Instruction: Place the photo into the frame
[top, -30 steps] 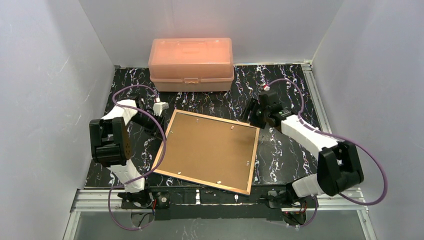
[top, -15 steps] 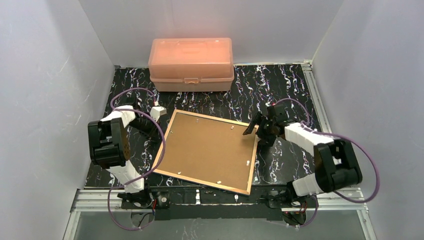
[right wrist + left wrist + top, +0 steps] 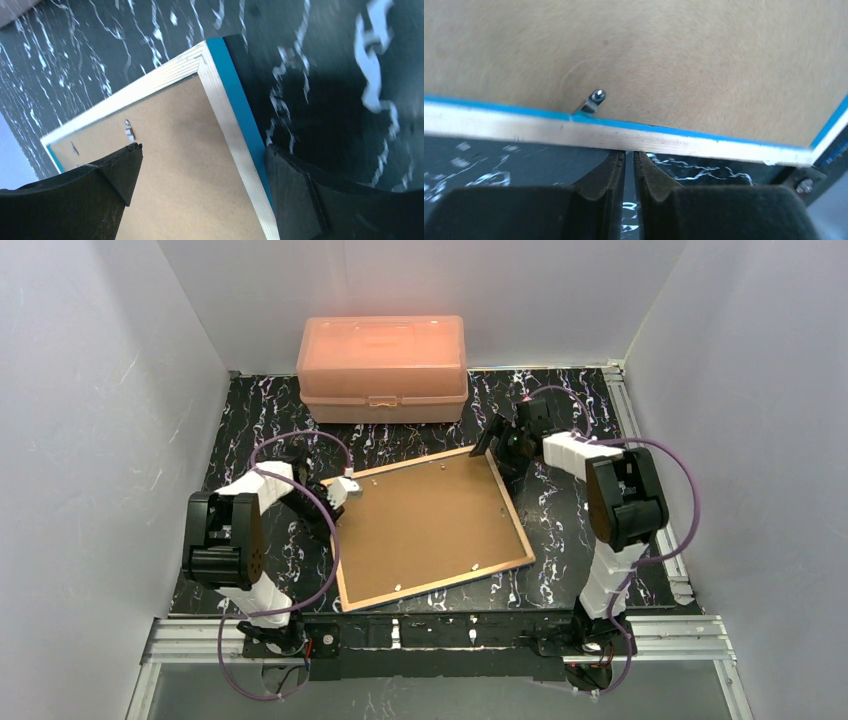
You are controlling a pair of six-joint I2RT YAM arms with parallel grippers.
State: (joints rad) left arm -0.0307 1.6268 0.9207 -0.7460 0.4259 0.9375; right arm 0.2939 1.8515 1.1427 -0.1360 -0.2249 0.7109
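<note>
we are working on the frame point(image 3: 430, 525), which is lying face down on the marbled table point(image 3: 580, 410), fibreboard backing up so its metal tabs point(image 3: 591, 101) are reachable. our left gripper point(image 3: 629, 155) is meeting its left wooden edge, fingers almost pressed together on nothing, probably bracing it. our right gripper point(image 3: 200, 150) is straddling the far corner, fingers spread wide. the photo is showing nowhere.

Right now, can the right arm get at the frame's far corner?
Likely yes: the right gripper hangs open right at the far corner of the frame, with nothing in the way.
</note>
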